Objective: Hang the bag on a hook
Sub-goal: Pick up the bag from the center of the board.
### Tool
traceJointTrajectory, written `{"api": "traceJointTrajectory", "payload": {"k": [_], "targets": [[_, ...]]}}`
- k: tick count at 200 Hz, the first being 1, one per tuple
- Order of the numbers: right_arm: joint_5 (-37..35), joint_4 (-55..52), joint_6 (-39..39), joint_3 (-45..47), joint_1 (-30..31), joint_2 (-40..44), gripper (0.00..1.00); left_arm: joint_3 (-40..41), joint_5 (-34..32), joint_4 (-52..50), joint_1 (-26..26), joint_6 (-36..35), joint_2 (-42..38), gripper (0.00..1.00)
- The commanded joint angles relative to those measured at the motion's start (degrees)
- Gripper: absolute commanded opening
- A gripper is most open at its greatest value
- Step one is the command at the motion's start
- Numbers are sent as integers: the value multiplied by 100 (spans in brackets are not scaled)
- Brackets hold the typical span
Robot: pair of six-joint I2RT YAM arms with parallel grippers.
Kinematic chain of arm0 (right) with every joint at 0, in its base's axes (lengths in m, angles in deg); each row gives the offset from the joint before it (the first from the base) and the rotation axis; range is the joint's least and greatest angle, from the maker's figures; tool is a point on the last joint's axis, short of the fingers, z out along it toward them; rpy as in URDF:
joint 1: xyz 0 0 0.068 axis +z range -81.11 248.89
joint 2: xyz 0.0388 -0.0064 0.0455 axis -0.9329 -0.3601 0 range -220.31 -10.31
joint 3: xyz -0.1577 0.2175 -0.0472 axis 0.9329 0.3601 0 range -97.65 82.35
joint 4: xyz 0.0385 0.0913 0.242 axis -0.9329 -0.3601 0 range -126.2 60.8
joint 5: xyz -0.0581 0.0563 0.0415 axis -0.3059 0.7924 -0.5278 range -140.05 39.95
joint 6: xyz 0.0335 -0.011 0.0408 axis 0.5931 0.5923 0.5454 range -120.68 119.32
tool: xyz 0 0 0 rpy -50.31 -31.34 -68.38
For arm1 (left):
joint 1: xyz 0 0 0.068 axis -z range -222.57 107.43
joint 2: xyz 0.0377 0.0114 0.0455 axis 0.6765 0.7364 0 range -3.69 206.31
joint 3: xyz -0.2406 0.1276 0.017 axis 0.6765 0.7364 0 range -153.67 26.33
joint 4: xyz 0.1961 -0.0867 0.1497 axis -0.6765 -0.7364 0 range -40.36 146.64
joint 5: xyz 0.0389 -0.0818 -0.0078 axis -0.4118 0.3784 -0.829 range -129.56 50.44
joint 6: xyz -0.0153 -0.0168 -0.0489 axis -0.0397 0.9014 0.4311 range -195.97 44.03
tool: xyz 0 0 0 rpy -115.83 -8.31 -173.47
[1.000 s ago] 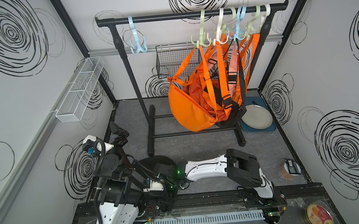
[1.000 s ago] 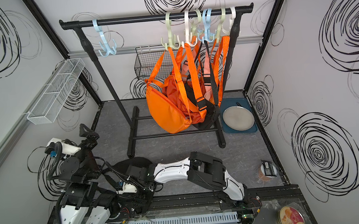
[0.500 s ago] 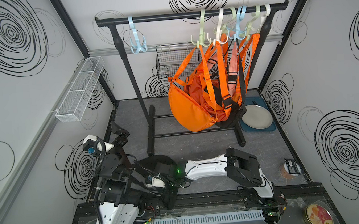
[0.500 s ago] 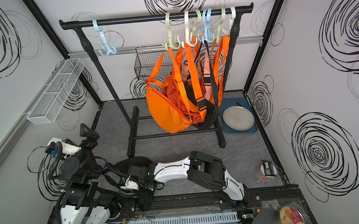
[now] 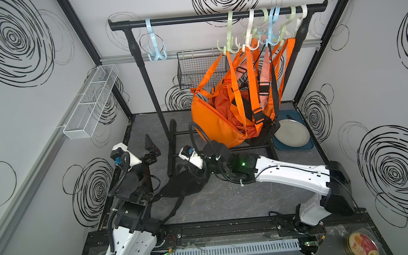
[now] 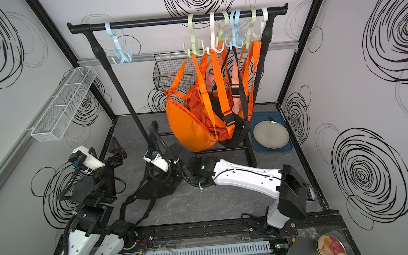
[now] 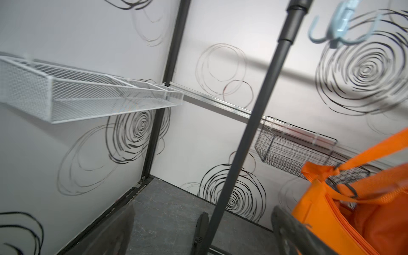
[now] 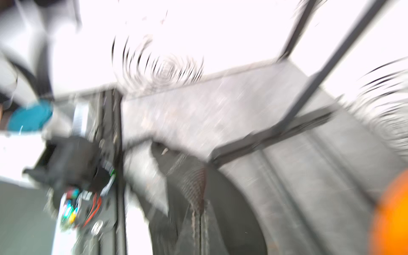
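So the black bag (image 5: 180,187) is slumped on the tabletop (image 5: 228,201) toward its front-left corner, just in front of the rack's (image 5: 143,70) left foot. Its top is bunched up into the right gripper (image 5: 194,175), whose jaws are pressed together on the fabric, and its straps trail off toward the front edge. The left gripper (image 5: 152,148) hovers near the left edge, jaws spread wide and apart from the bag. Further back, a pale blue hook (image 5: 156,49) hangs alone toward the rack's left end, and orange bags (image 5: 217,122) crowd the right end.
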Motion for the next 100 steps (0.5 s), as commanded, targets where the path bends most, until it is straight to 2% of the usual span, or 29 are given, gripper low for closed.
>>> {"api": "traceJointTrajectory", "payload": {"k": [1,14,31,80,100], "targets": [[-125,394,-219,-34,-147,124,0,-360,1008,408,535,-976,-62,99],[-70,304,-274,-271,-274,165,0,-511,1473,169,904,-1233,-23,99],[-54,274,-456,-481,-343,229,0,-689,2047,-212,1126,-1377,64,99],[-45,-51,-739,-1205,-502,171,0,-772,3236,-403,1383,-899,6,99],[-39,-124,-801,-1377,-504,184,0,-774,3350,-612,1522,-952,114,99]]}}
